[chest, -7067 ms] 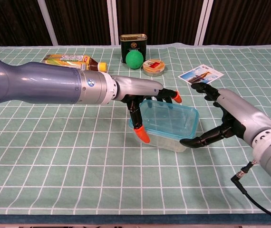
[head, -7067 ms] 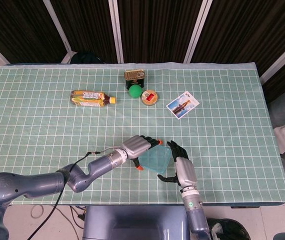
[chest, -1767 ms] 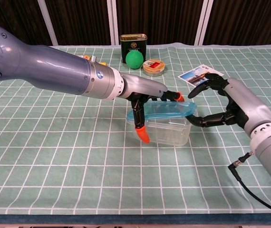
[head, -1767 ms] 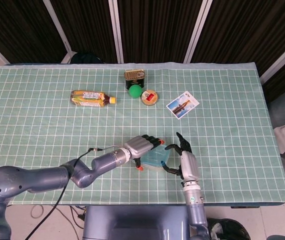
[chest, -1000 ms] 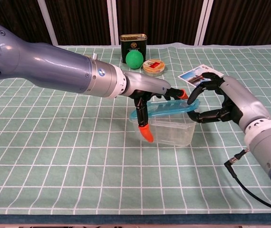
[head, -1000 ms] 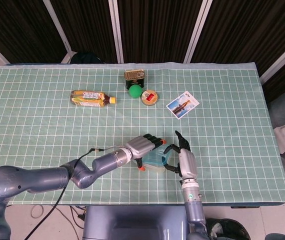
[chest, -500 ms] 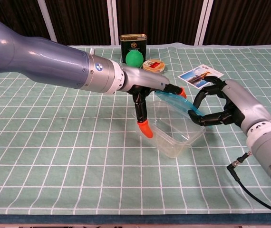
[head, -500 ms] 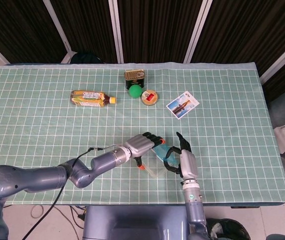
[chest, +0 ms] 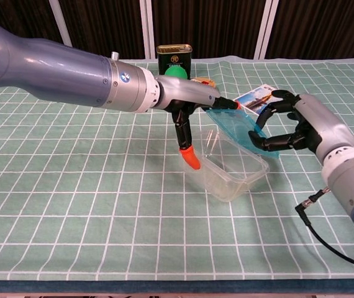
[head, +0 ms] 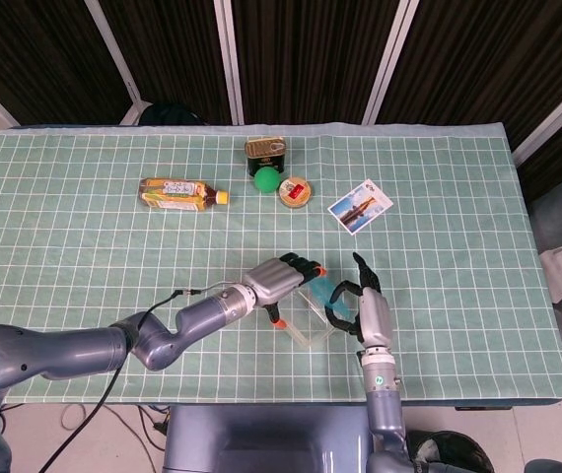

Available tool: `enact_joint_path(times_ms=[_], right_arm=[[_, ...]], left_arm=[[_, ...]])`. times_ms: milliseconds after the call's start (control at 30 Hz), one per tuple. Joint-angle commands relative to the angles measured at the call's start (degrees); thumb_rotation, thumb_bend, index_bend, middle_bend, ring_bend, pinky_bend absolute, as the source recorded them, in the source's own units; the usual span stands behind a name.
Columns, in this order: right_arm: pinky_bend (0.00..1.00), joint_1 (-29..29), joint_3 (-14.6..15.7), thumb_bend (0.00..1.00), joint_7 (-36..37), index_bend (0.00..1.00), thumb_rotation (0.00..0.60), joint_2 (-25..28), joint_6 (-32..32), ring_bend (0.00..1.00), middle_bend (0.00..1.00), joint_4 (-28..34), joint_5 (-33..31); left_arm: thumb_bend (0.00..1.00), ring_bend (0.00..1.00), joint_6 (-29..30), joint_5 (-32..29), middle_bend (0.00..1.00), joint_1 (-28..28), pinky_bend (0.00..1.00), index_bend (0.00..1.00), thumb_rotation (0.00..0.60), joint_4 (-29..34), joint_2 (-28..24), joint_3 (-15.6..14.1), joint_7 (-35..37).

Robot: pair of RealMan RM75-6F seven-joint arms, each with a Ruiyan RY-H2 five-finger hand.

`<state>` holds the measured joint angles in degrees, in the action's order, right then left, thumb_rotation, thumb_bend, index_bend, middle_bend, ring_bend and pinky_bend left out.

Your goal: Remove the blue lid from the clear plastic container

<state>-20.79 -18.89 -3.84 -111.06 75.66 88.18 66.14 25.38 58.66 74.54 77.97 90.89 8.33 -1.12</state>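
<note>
The blue lid (chest: 242, 127) is off the clear plastic container (chest: 233, 171) and hangs tilted above its right end. My right hand (chest: 295, 127) grips the lid's right edge between thumb and fingers. My left hand (chest: 189, 102) is spread: its fingers reach over the lid's upper left edge, and its orange-tipped thumb points down beside the container's left wall. The container lies open on the table, slightly skewed. From the head view the lid (head: 322, 287) shows between the left hand (head: 279, 276) and the right hand (head: 368, 307), with the container (head: 306, 320) below them.
At the back of the table lie a tea bottle (head: 182, 193), a dark tin can (head: 264, 149), a green ball (head: 265, 178), a small round tin (head: 296, 190) and a picture card (head: 360, 207). A black cable (chest: 332, 245) trails from my right wrist.
The lid has come fully off and risen to the right in my right hand. The container has dropped back flat onto the table. My left hand has lifted a little.
</note>
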Motion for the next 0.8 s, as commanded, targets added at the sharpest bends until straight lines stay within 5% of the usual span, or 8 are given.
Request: enact_joint_path(times_ms=[33, 800], right_arm=[[0.0, -0.5, -0.91, 0.72, -0.3, 0.67, 0.6, 0.07, 0.0, 0.0, 0.05, 0.41, -0.42], [0.0, -0.96, -3.06, 0.72, -2.6, 0.69, 0.6, 2.47, 0.92, 0.0, 0.05, 3.22, -3.87]], left_arm=[[0.0, 0.0, 0.43, -0.07, 0.0, -0.25, 0.02, 0.0, 0.6, 0.5, -0.42, 0.08, -0.13], [0.0, 0.0, 4.67, -0.39, 0.0, -2.86, 0.01, 0.0, 0.6, 9.31, -7.8, 0.17, -1.42]])
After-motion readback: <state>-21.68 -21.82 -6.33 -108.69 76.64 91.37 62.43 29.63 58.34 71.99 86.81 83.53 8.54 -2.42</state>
